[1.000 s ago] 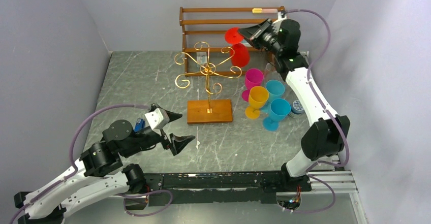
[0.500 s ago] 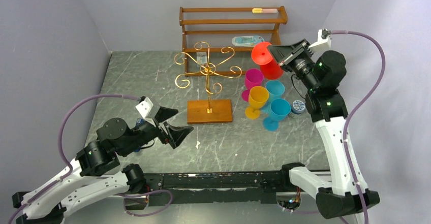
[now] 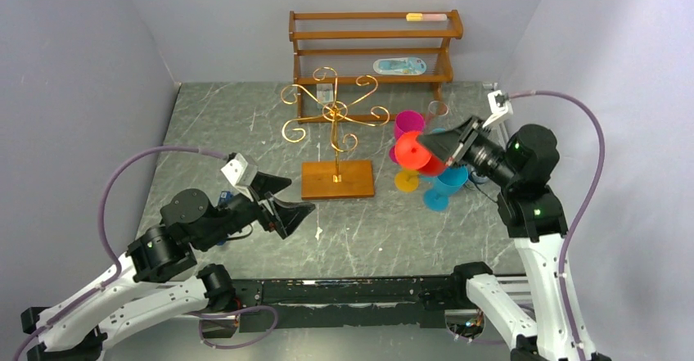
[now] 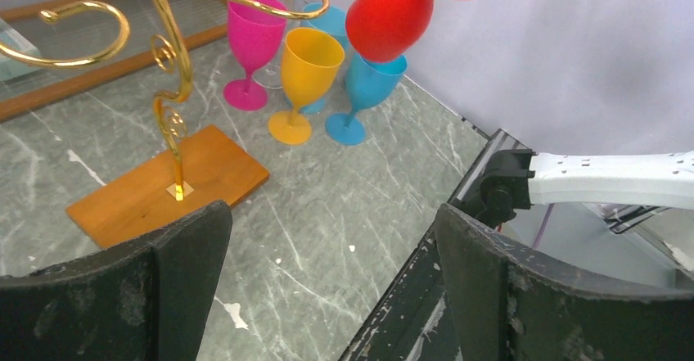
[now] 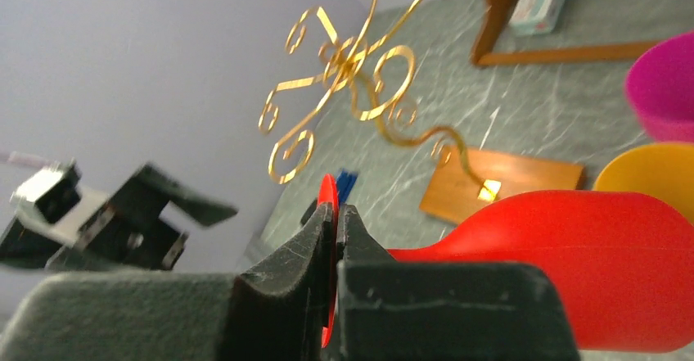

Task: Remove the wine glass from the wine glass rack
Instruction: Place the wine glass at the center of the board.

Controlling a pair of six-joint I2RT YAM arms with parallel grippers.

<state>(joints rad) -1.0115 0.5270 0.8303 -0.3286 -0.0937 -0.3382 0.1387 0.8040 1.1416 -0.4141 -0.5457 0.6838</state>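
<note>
The right gripper (image 3: 448,144) is pinching the thin foot of the red wine glass (image 3: 419,153) between nearly closed fingers, holding it upside down in the air above the magenta, yellow and blue glasses (image 3: 446,182) near the right edge. The gold wine glass rack (image 3: 335,119) is standing bare mid-desk, so the lift-off looks done and the set-down is pending. That next move is calling for keeping the glass upside down and lowering it clear of the standing cluster. The left gripper (image 3: 282,205) is hovering wide open and empty toward the near-left corner.
</note>
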